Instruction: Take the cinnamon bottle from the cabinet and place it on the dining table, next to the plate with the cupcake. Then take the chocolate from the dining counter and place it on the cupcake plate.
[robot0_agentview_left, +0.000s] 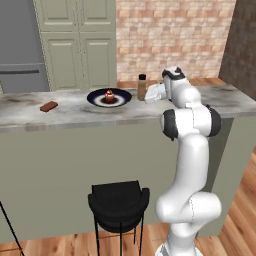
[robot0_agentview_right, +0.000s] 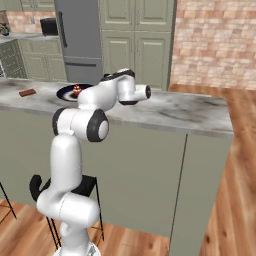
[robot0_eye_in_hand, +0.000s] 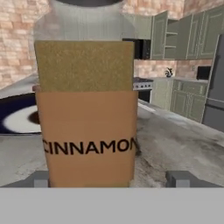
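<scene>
Reading "CINNAMON" in dark capitals, running across the pale brown label on the cinnamon bottle; showing no other legible lettering.

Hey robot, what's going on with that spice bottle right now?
Gripper open, fingers either side of the cinnamon bottle. Bottle upright on the dining table, beside the plate with the cupcake. Chocolate untouched, path clear.

I see the cinnamon bottle brown with a tan label between the gripper's tips, grey-veined counter beneath.
</scene>
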